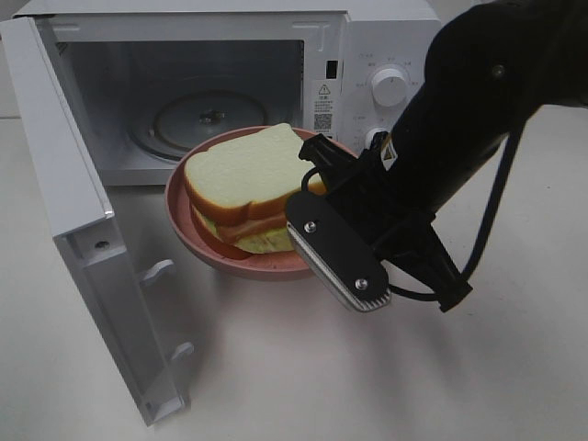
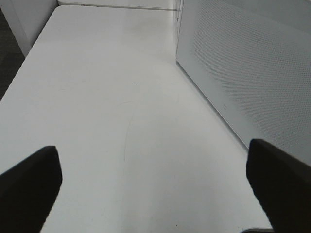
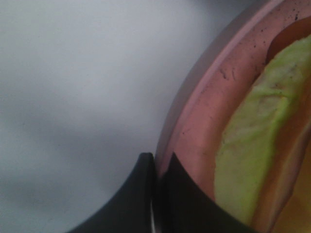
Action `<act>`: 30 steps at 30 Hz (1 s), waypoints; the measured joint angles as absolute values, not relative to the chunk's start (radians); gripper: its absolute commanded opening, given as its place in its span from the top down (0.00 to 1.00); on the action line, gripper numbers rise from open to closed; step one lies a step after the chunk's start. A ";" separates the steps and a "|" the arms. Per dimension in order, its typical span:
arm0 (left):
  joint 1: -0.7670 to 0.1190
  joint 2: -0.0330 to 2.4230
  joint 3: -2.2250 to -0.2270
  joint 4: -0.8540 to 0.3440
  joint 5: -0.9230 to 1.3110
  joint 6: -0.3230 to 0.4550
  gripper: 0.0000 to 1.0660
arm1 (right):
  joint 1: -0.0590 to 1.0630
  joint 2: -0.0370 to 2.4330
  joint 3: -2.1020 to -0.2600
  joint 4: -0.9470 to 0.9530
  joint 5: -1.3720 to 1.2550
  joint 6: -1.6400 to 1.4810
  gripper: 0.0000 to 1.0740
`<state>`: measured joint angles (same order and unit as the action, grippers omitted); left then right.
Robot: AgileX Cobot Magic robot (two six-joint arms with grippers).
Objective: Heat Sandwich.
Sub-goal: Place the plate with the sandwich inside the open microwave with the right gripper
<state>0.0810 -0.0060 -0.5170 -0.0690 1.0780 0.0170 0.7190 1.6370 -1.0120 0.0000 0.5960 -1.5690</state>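
Note:
The sandwich [image 1: 243, 179], white bread over meat and pale green filling, lies on a round pink plate [image 1: 230, 262] just in front of the open microwave [image 1: 386, 55]. My right gripper [image 1: 312, 188] reaches in from the right and is shut on the plate's near-right rim. In the right wrist view its fingers [image 3: 156, 162] pinch the pink plate's rim [image 3: 204, 111], with the sandwich's green filling [image 3: 252, 141] beside them and blurred table beneath. My left gripper [image 2: 155, 184] stands open over bare table, holding nothing.
The microwave door [image 1: 64, 184] swings wide open to the left, and its outer face [image 2: 252, 63] stands beside my left gripper. A glass turntable [image 1: 207, 119] lies inside the cavity. Two control knobs are on the right panel. White table [image 1: 303, 367] spreads in front.

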 measured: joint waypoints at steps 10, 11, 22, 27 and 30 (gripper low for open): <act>0.081 -0.006 -0.517 -0.069 1.078 0.017 0.08 | 0.719 1.753 -1.158 0.000 0.653 -1.595 1.00; 0.081 -0.006 -0.517 -0.069 1.078 0.017 0.08 | 0.719 1.764 -1.173 0.000 0.660 -1.600 1.00; 0.081 -0.006 -0.517 -0.069 1.078 0.017 0.08 | 0.719 1.888 -1.353 0.026 0.728 -1.611 1.00; 0.081 -0.006 -0.517 -0.069 1.078 0.017 0.08 | 0.719 1.933 -1.414 0.026 0.742 -1.609 1.00; 0.081 -0.006 -0.517 -0.069 1.078 0.017 0.08 | 0.719 1.975 -1.476 0.026 0.758 -1.603 1.00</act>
<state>0.0810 -0.0060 -0.5170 -0.0690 1.0780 0.0170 0.7190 1.9750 -1.4760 0.0260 0.7580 -1.6030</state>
